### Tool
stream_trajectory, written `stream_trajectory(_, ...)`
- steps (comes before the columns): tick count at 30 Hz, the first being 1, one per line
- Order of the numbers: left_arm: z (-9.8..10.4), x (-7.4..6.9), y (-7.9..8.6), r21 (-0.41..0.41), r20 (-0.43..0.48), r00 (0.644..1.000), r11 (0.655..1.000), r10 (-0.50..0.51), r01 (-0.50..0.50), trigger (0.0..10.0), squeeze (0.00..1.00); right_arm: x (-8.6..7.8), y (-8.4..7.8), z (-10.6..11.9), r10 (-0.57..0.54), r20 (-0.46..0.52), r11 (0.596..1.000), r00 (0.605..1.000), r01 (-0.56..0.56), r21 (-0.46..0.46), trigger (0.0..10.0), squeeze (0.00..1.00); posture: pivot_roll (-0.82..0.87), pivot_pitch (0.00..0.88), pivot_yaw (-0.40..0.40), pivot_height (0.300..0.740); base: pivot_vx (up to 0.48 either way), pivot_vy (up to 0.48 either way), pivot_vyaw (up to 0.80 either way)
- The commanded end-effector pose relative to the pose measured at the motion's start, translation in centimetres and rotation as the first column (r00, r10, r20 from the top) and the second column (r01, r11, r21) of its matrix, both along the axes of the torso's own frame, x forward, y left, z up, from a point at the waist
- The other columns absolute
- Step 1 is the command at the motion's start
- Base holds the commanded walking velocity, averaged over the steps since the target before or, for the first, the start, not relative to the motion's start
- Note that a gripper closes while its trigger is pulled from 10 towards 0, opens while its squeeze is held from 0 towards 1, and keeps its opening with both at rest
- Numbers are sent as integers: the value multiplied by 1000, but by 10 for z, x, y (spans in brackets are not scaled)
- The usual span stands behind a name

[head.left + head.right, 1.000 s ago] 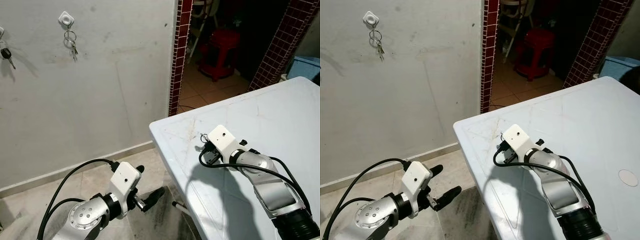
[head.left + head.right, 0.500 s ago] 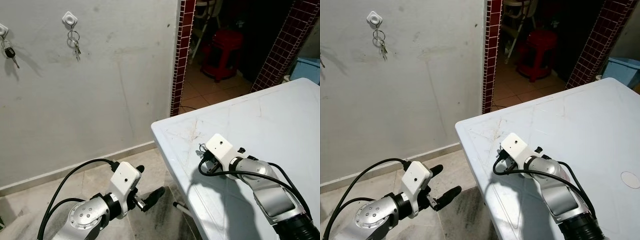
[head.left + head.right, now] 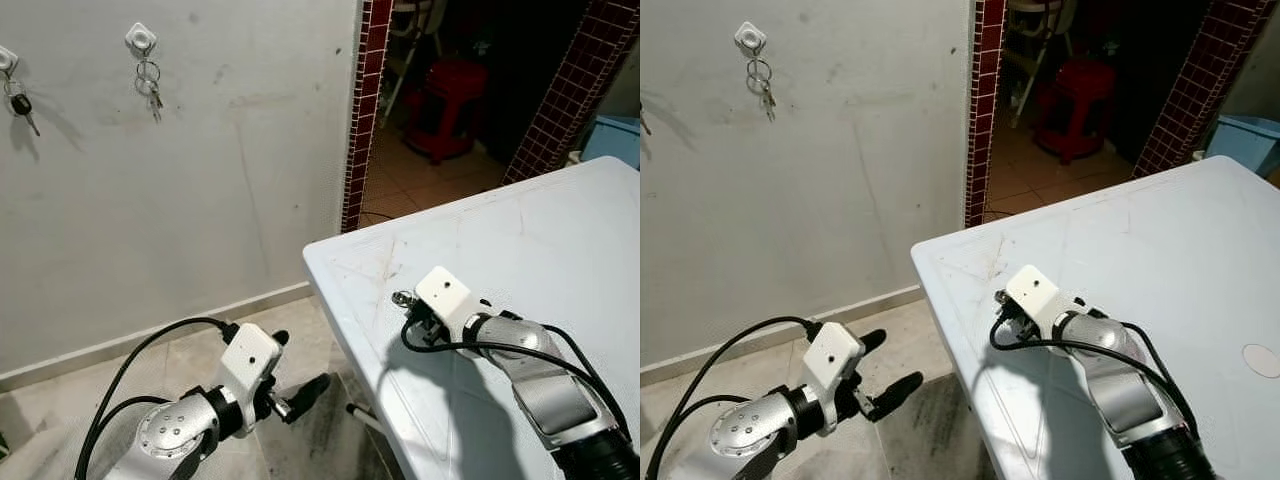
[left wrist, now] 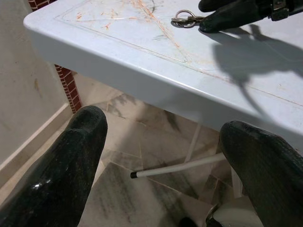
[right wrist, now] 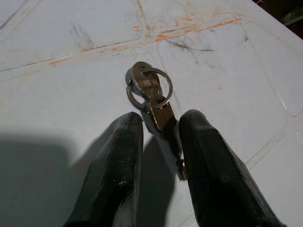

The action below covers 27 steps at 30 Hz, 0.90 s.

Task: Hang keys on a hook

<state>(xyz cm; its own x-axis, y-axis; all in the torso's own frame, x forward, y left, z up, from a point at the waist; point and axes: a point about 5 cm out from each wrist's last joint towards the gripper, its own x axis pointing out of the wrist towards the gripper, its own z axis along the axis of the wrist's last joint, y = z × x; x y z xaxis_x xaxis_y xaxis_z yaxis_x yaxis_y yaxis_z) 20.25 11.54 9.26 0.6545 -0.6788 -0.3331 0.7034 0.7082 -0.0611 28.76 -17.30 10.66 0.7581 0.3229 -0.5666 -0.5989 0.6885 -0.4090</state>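
In the left eye view the right gripper has barely shifted over the white surface compared with a second ago, and the keys now peek out just ahead of its tip, lying flat on the surface. The left gripper hangs idle over the floor, fingers spread, much as before. High on the wall a hook already carries a set of keys, with another hook further left, so the goal lies well apart from the surface. The left wrist view shows the key ring resting near the edge, the right gripper's fingers touching it. In the right wrist view the two fingers straddle the key blade with the ring just beyond them, narrowly parted and not yet closed on it. That suggests the pickup is lined up but unfinished; the lift and the walk to the wall remain.
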Motion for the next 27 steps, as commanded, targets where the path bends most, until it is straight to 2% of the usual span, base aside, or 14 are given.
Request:
stream_trajectory(1, 1, 1, 4, 6, 1, 1000, 1000, 9, -9, 10000, 0, -3, -4, -2, -7, -24, 1000, 1000, 7, 1, 10000, 0, 66, 26, 0, 740, 0, 0, 0)
stream_trajectory(5, 12, 5, 3, -38, 11, 1000, 999, 22, -21, 10000, 0, -4, -3, -4, -8, -36, 1000, 999, 8, 14, 10000, 0, 68, 24, -1, 740, 0, 0, 0)
stream_trajectory(8, 13, 1, -2, -38, 20, 1000, 999, -10, 11, 10000, 0, -3, -2, -6, -7, -43, 1000, 999, 8, 20, 10000, 0, 70, 22, 1, 740, 0, 0, 0)
stream_trajectory(14, 13, 1, -4, -49, 24, 1000, 999, -6, 7, 10000, 0, -3, -1, -8, -9, -55, 999, 998, 11, 33, 10000, 0, 70, 22, 1, 740, 0, 0, 0)
stream_trajectory(15, 13, 1, -4, -49, 23, 1000, 999, -5, 6, 10000, 0, -4, 0, -8, -5, -61, 999, 998, 7, 36, 9137, 0, 70, 22, 1, 740, 0, 0, 0)
stream_trajectory(16, 13, 1, -4, -49, 24, 1000, 999, -4, 5, 10000, 0, -5, 0, -9, -3, -65, 999, 998, 6, 38, 3882, 0, 70, 22, 1, 740, 0, 0, 0)
stream_trajectory(17, 13, 1, -4, -49, 24, 1000, 999, -3, 4, 10000, 0, -5, 0, -9, -2, -67, 999, 998, 5, 40, 3882, 0, 70, 22, 1, 740, 0, 0, 0)
stream_trajectory(18, 14, 2, -4, -50, 29, 1000, 999, 3, -1, 10000, 0, -6, -1, -12, -15, -87, 998, 996, 20, 54, 0, 0, 70, 22, 0, 740, 0, 0, 0)
stream_trajectory(20, 15, 2, -3, -49, 32, 999, 999, 4, -2, 10000, 0, -7, -1, -14, -20, -101, 998, 995, 26, 62, 0, 0, 70, 22, 0, 740, 0, 0, 0)
stream_trajectory(27, 14, 1, -3, -43, 34, 999, 999, 8, -6, 10000, 0, -11, -1, -27, -79, -206, 976, 975, 117, 183, 0, 0, 77, 21, 1, 740, 0, 0, 0)
